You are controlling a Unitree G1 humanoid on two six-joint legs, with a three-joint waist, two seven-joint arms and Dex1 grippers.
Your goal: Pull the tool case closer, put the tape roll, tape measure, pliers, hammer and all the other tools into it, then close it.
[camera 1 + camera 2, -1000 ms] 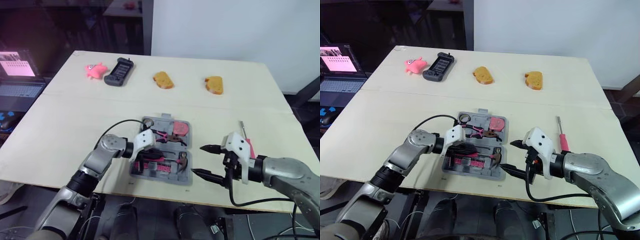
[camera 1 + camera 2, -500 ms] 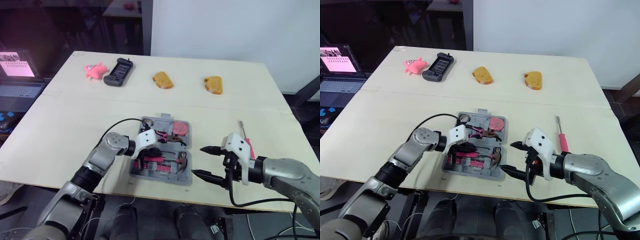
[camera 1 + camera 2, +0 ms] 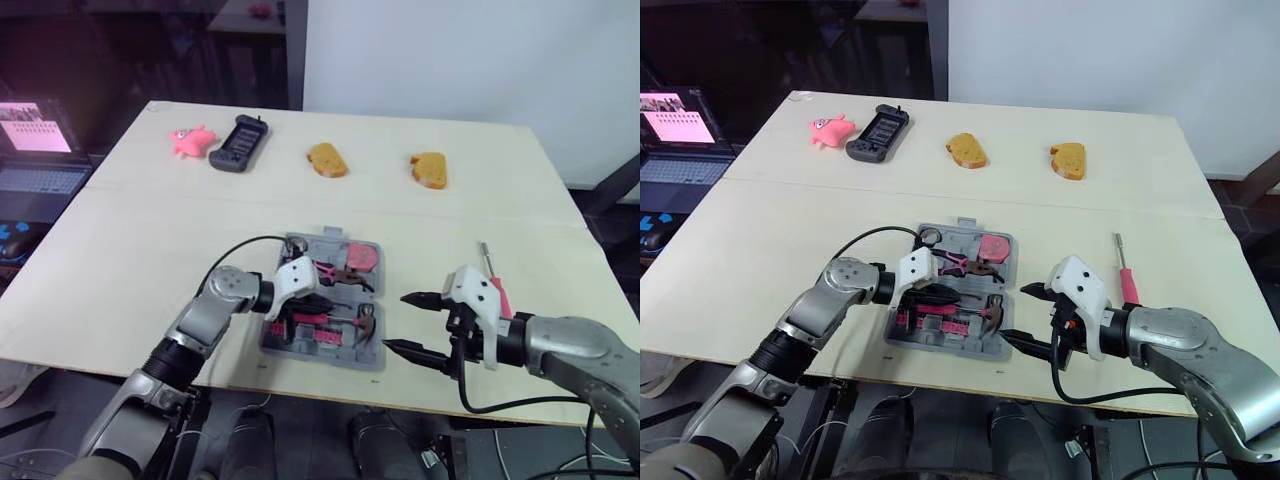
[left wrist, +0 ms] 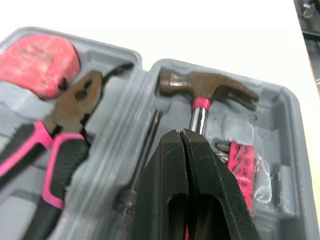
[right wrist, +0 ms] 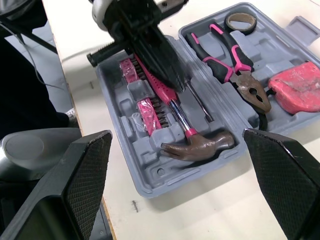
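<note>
The grey tool case (image 3: 270,345) lies open near the table's front edge. In it are the tape roll (image 5: 240,21), pink tape measure (image 4: 40,57), pink-handled pliers (image 4: 70,120) and the hammer (image 5: 200,145). My left gripper (image 4: 182,134) is shut, its tips together just above the hammer's handle, close behind the head. My right gripper (image 3: 395,321) stands open beside the case's right edge, nothing between its fingers. A pink-handled screwdriver (image 3: 492,275) lies on the table right of the case, beyond the right gripper.
At the far side of the table lie a pink toy (image 3: 188,141), a black handheld device (image 3: 236,144) and two bread pieces (image 3: 326,159) (image 3: 428,169). A laptop (image 3: 35,150) sits off to the left. The case is close to the table's front edge.
My left gripper has slid a little to the right, further over the case along the hammer handle. The right gripper and the case have stayed put.
</note>
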